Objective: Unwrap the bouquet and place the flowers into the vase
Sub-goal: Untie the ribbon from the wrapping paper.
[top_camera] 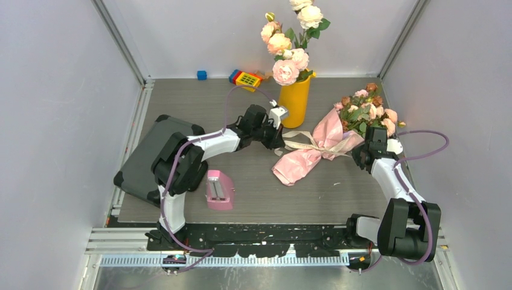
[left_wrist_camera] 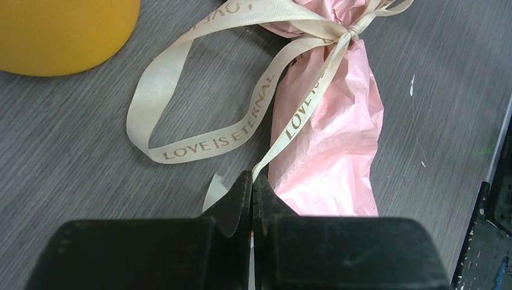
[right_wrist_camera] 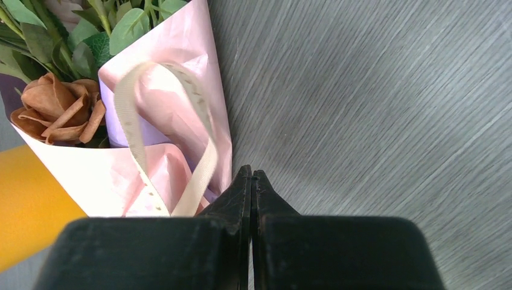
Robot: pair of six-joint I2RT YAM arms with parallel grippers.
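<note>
Beige ribbon (left_wrist_camera: 199,148) runs taut into my left gripper (left_wrist_camera: 252,178), whose jaws pinch its tail. My right gripper (right_wrist_camera: 251,175) is closed on nothing, just beside the pink paper of the bouquet (top_camera: 302,160).

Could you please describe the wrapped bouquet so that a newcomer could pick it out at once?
On the grey table, just right of the yellow vase, lies the bouquet. Unlike the big roses standing in that vase, it is a pink paper cone tied with beige ribbon.

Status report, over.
Left end effector shut on ribbon tail. Right end effector shut against bouquet, grip unclear. Bouquet tied, lying flat. Vase already holds larger roses.
</note>
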